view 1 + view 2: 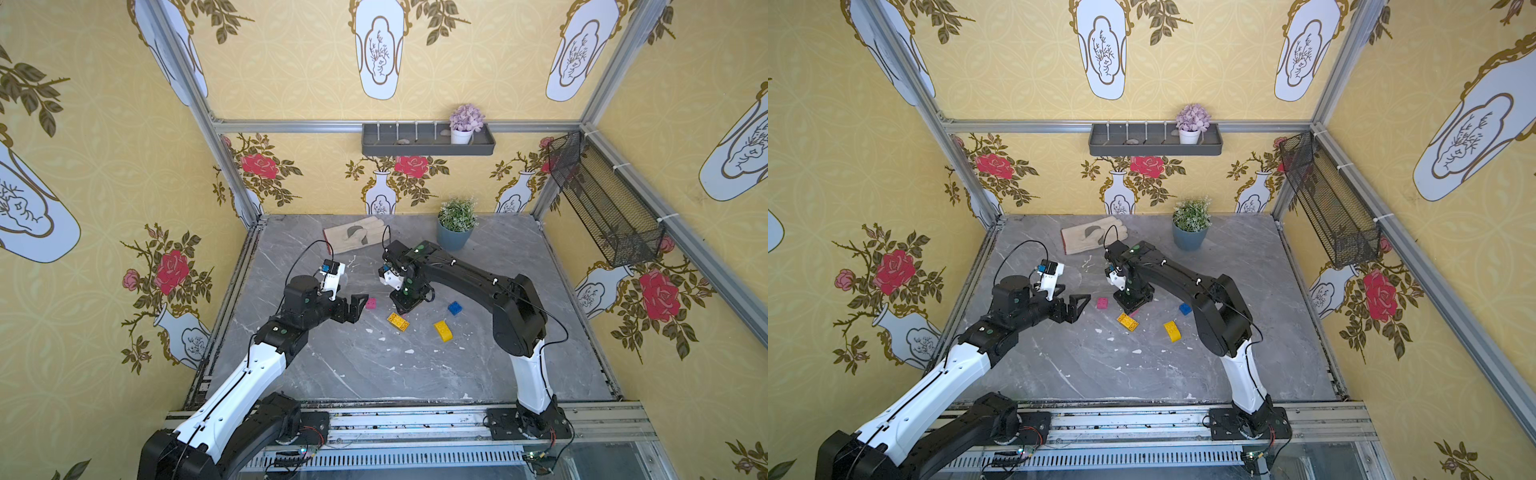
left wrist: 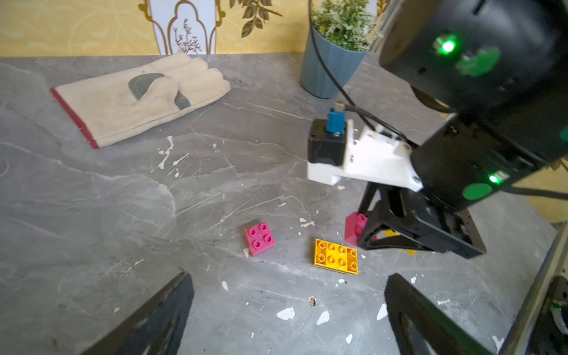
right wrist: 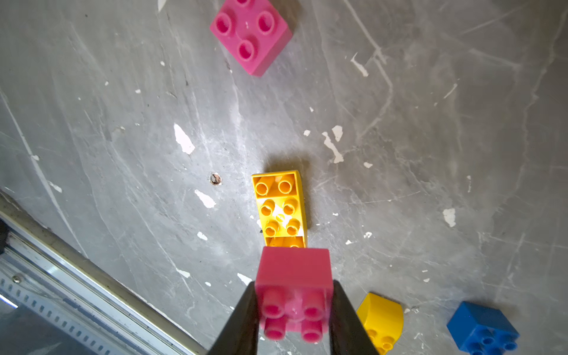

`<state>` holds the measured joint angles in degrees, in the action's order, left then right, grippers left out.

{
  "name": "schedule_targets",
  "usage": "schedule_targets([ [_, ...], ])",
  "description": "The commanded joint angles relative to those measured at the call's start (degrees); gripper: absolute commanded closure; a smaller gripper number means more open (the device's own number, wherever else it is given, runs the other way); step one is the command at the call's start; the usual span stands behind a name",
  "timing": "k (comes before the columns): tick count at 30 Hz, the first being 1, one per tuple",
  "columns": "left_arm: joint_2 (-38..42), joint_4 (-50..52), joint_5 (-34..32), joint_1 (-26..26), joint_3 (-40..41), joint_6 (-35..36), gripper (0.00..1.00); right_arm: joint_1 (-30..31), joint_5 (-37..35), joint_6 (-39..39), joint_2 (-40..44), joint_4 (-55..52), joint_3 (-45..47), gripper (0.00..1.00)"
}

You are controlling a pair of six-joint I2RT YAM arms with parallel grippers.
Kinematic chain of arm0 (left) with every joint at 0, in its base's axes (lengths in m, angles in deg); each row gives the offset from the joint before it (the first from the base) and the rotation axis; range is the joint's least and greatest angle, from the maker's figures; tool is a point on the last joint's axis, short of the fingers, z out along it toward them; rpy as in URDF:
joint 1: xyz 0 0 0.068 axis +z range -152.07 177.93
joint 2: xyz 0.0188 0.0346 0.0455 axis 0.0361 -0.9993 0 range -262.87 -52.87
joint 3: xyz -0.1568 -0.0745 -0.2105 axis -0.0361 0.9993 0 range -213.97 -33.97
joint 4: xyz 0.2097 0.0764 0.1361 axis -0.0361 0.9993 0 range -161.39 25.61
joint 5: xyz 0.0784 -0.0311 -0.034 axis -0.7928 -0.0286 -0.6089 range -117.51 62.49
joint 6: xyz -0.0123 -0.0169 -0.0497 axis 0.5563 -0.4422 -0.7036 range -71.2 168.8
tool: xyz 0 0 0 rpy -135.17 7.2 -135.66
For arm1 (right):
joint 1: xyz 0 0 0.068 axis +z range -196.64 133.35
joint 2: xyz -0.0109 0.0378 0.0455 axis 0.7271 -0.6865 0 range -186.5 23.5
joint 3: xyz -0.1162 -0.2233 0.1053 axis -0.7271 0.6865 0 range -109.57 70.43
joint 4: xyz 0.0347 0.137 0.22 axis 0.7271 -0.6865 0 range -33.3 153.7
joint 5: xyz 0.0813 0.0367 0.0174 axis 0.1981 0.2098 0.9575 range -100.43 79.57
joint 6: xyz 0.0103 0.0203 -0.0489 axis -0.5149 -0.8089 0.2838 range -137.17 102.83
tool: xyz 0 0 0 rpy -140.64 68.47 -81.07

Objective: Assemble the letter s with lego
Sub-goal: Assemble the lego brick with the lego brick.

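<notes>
The worktop point(image 1: 374, 374) is carrying a glove point(image 1: 353, 237) by its back edge. The left gripper point(image 2: 287, 279) is hanging spread wide beside a pink brick point(image 1: 371, 303); the right gripper point(image 3: 294, 289) is pinching a second pink brick point(image 3: 293, 266) at the end of a yellow brick point(image 3: 279, 209), mid-worktop. A second yellow brick point(image 1: 443, 331) and a blue brick point(image 1: 454, 308) are lying rightward, apart
</notes>
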<state>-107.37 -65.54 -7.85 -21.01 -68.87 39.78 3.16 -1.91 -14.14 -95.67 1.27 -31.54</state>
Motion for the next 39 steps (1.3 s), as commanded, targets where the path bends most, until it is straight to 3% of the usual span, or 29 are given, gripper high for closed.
schedule_targets([
  [1, -0.13, -1.89, 7.86, 3.89, 0.59, -4.22, 0.01, 0.55, -0.09, 1.69, -0.44, -1.02, 0.43, 0.69],
  [5, 0.35, -2.20, 10.49, 6.87, 1.32, -4.67, 0.01, 1.30, -0.03, 2.59, -0.96, 0.01, 1.26, 0.70],
  [21, 0.54, -1.10, 9.09, 7.43, 1.81, -1.89, 0.00, 2.52, -4.99, 3.56, -4.50, 1.44, 1.08, 0.70],
  [39, 0.36, -0.84, 8.43, 7.43, 1.90, -0.83, 0.00, 2.19, 0.58, 3.94, -3.65, 1.86, 4.10, 0.70],
])
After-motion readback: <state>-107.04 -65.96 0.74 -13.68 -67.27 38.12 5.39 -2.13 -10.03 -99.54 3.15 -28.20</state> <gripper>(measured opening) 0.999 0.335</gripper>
